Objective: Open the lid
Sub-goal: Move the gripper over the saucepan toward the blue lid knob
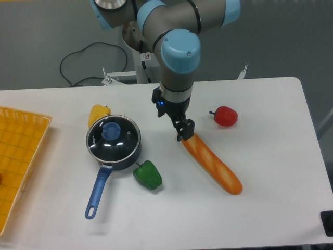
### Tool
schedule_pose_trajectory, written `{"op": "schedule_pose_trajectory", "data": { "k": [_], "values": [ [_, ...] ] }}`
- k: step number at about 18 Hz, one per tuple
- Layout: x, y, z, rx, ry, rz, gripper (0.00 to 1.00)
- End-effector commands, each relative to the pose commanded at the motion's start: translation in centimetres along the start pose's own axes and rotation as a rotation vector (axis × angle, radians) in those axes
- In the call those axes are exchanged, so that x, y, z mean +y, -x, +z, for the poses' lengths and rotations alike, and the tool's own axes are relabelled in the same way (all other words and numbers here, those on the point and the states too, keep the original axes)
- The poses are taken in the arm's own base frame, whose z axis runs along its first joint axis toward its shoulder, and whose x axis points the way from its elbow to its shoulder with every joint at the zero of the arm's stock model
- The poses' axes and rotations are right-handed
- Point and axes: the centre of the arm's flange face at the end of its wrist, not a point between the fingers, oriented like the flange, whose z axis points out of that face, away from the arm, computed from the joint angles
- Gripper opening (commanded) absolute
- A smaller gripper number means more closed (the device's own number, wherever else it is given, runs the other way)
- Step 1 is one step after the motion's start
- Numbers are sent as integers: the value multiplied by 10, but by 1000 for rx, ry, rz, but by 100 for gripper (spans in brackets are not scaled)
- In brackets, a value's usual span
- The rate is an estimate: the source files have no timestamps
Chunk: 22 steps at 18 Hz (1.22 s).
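The lid (124,141), a clear glass disc with a metal rim and a blue knob (110,132), sits closed on the dark saucepan (117,160) at the left-centre of the table. The pan's long blue handle (97,191) points toward the front edge. My gripper (171,114) hangs to the right of the pan, above the back end of the baguette (210,162). Its fingers are spread, it is open and it holds nothing. It is about a pan's width away from the lid.
A yellow pepper (99,113) lies just behind the pan and a green pepper (148,175) touches its front right. A red pepper (225,116) sits at the right. An orange basket (18,156) stands at the left edge. The robot base (148,57) is behind.
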Motion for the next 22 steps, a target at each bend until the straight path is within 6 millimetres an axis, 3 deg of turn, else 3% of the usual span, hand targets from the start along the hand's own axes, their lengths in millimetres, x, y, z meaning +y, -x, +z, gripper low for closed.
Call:
{"op": "schedule_pose_trajectory", "data": {
  "k": [6,12,18,22],
  "values": [
    [-1,-2,0,-3,23,6,100],
    [-1,-14,15,19,12,4,100],
    [-28,-32,15,24,11,67,100],
    [-65,-55,17,20,39,271,100]
  ]
}}
